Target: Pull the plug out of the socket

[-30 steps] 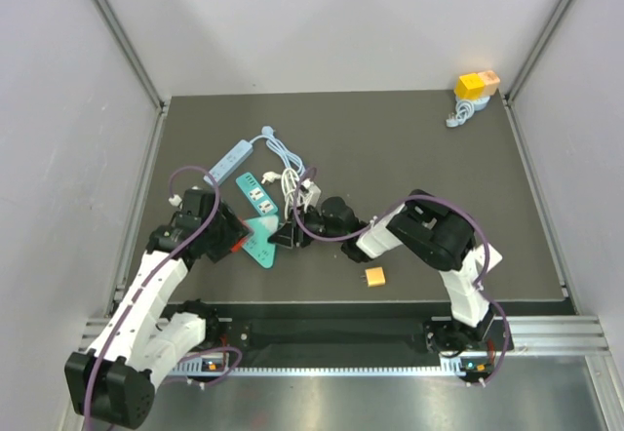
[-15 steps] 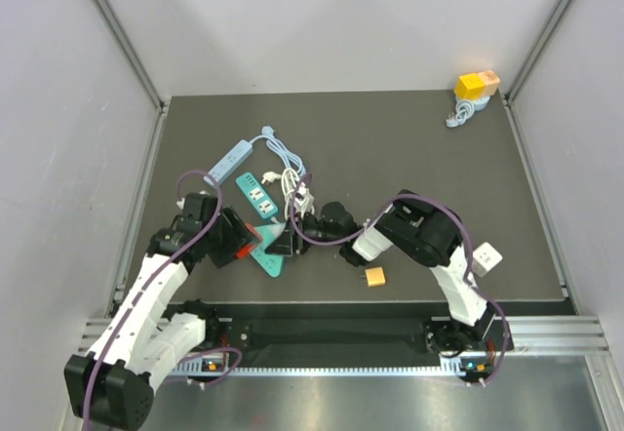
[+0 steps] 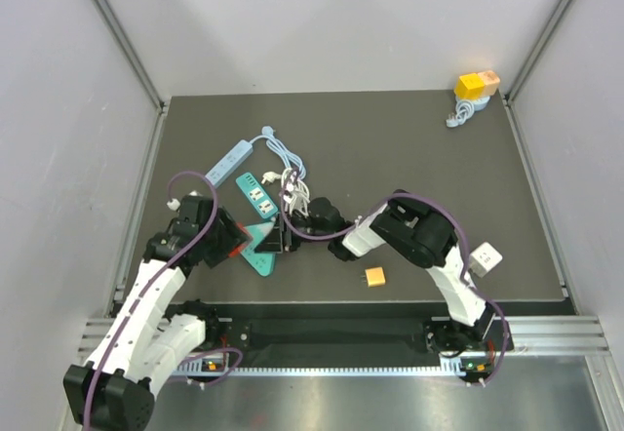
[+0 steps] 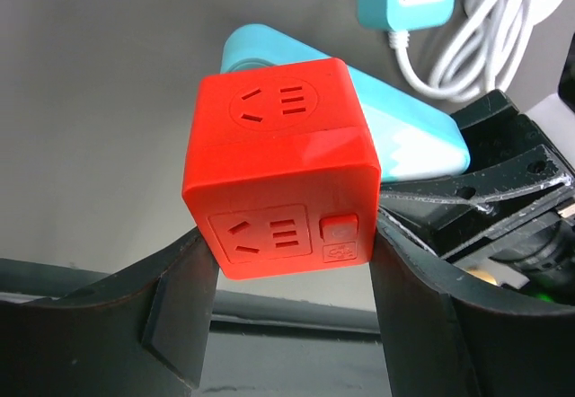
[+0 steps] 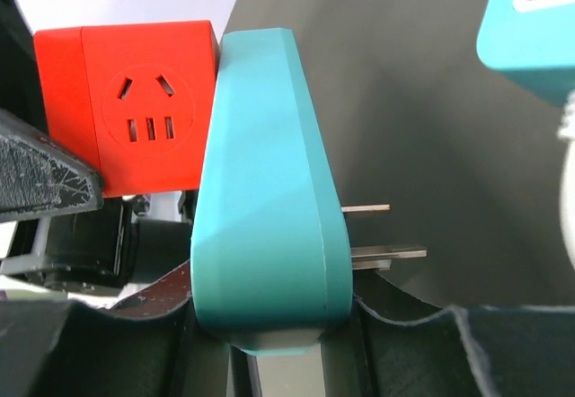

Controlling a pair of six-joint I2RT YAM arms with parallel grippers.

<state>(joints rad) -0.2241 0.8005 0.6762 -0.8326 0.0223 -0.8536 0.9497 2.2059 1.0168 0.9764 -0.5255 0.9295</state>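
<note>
Cube [image 4: 280,168] in left pincer [image 4: 292,255]; right pincer [image 5: 269,305] clamps teal plug [image 5: 265,190] (prongs [image 5: 382,253] bare).

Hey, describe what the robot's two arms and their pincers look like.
Both the left arm and right arm have white links with bulky black joints, each trailing a looping purple cable. The left pincer and right pincer have matte black, curved plastic fingers.

A robotics lab test cell. Plain white panels [image 3: 322,21] wall in a dark-matted bench [image 3: 409,158]. Slotted aluminium rails [image 3: 546,329] run along its near edge, where a left arm [image 3: 146,294] and a right arm [image 3: 458,285] are bolted side by side. Loose power strips [image 3: 226,162] lie about.
</note>
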